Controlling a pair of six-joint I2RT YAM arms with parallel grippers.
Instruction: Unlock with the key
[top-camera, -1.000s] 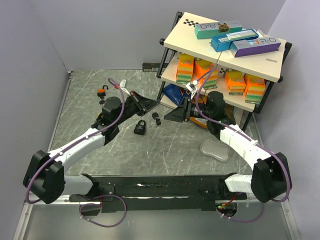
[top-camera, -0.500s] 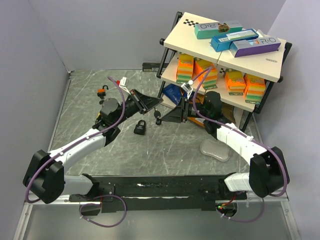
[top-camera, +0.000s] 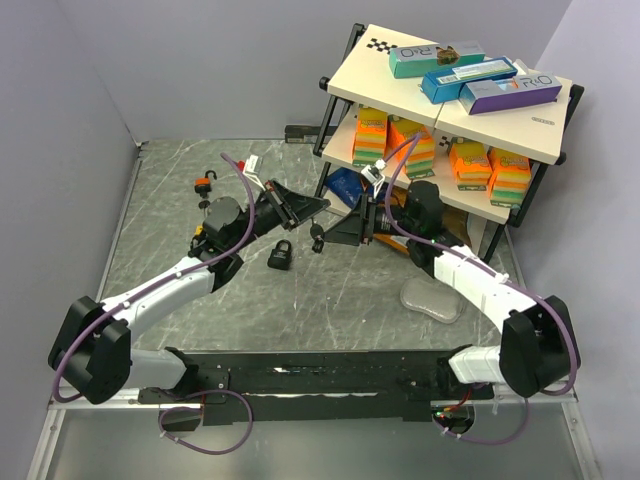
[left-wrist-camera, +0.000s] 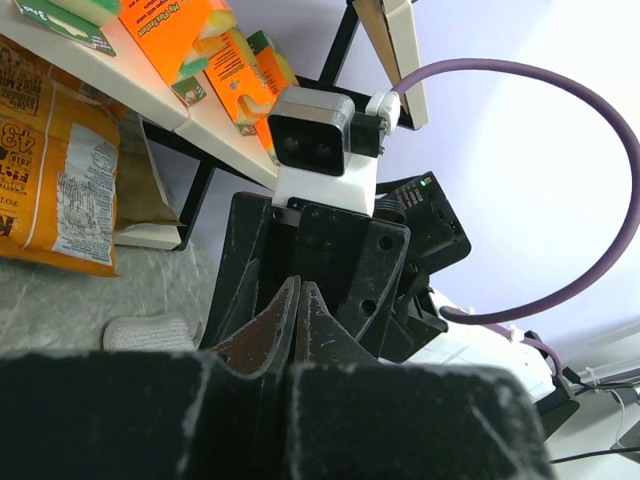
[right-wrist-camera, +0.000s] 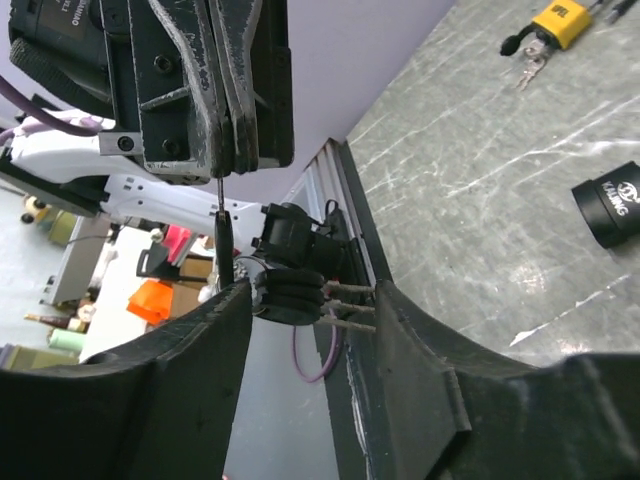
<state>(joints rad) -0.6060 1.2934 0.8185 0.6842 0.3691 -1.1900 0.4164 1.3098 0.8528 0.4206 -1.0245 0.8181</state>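
My left gripper (top-camera: 318, 206) is shut on one key of a bunch and holds it above the table. The other black-headed keys (right-wrist-camera: 292, 292) hang from it, seen also as keys (top-camera: 318, 236) from above. My right gripper (top-camera: 322, 232) faces the left one, open, with the hanging keys between its two fingers (right-wrist-camera: 420, 340); the blade tips reach close to one finger. In the left wrist view the shut fingertips (left-wrist-camera: 297, 300) hide the key. A black padlock (top-camera: 281, 254) lies on the table below the left gripper, also in view as the padlock (right-wrist-camera: 612, 210).
An orange padlock (top-camera: 205, 183) with its own keys lies at the back left, seen as the padlock (right-wrist-camera: 556, 20). A shelf rack (top-camera: 450, 100) with boxes and sponges stands behind the right arm. A clear plastic piece (top-camera: 432, 298) lies near that arm.
My left gripper has moved right with the keys and lifted them. My right gripper has come left until its fingers stand around the hanging keys.
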